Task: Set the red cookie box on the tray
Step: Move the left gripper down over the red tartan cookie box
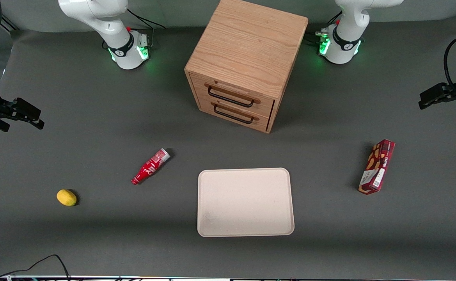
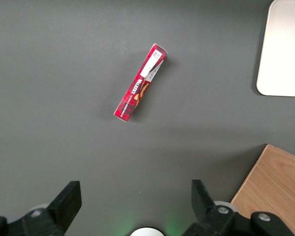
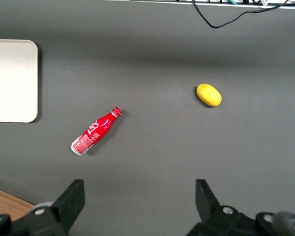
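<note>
The red cookie box (image 1: 377,167) lies flat on the grey table toward the working arm's end, its white-label end nearer the front camera. The left wrist view shows the same box (image 2: 140,82) lying at a slant. A cream tray (image 1: 245,202) sits flat near the table's middle with nothing on it, and a corner of this tray (image 2: 285,49) shows in the left wrist view. My left gripper (image 1: 426,100) hovers well above the table, farther from the front camera than the box. The gripper (image 2: 136,196) is open, with bare table between its fingers.
A wooden two-drawer cabinet (image 1: 247,66) stands farther from the front camera than the tray, and its corner (image 2: 278,187) is well away from the gripper. A small red soda bottle (image 1: 149,167) and a yellow fruit (image 1: 66,197) lie toward the parked arm's end.
</note>
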Controlling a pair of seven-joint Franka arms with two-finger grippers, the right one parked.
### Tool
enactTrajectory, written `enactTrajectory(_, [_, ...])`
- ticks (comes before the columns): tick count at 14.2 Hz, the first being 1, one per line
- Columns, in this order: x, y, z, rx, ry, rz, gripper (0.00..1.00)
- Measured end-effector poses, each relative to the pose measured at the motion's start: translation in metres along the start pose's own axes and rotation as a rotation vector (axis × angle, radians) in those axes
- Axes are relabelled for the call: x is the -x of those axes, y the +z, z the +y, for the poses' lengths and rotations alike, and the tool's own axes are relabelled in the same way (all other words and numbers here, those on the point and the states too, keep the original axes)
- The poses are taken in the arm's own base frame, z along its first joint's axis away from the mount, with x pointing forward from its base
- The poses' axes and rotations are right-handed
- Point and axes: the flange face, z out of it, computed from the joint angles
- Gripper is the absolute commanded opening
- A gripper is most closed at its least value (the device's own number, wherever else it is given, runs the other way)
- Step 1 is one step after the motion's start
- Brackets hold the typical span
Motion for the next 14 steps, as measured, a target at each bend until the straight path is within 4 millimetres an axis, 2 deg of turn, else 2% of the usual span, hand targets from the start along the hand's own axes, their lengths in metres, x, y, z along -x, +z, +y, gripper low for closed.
enactTrajectory(6, [-0.001,0.001,-0.003,0.0,-0.011,-0.001,1.0])
enactTrajectory(9, [-0.003,0.007,0.0,-0.002,0.025,-0.019,1.0])
enactTrajectory(11, [-0.013,0.022,-0.004,-0.003,0.106,-0.037,1.0])
enactTrajectory(14, [-0.042,0.064,-0.015,-0.001,0.147,-0.051,1.0])
